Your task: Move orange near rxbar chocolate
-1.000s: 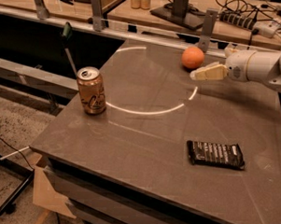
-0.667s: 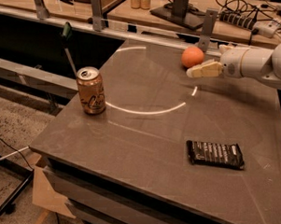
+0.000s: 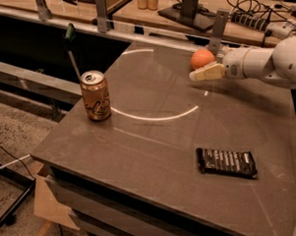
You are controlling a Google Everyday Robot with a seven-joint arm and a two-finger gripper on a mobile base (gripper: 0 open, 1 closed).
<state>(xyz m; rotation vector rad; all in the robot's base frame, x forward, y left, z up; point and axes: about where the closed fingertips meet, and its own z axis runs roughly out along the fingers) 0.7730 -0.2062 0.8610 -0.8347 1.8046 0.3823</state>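
The single camera view looks down at an angle on a dark grey-brown table (image 3: 151, 144) in a workshop.

At the far right of the tabletop, a white robot arm (image 3: 268, 63) reaches in from the right edge of the scene. It ends in a pale cream gripper (image 3: 204, 73) that points left and hangs low over the surface. The orange (image 3: 202, 57) sits on the table at the far side, directly behind the tip of the gripper, which overlaps its lower edge from where I stand. The gripper is open; whether it touches the orange, I cannot tell.

The rxbar chocolate (image 3: 226, 163) lies flat near the front right of the table, its long side running left to right. It is well apart from the orange, with bare tabletop between them.

A tan-gold soda can (image 3: 95, 95) stands upright near the left edge of the table, far from both. A thin bright arc of reflected light (image 3: 158, 118) curves across the middle of the tabletop.

Behind the table runs a wooden bench (image 3: 142, 14) with cables and a power strip (image 3: 270, 24).
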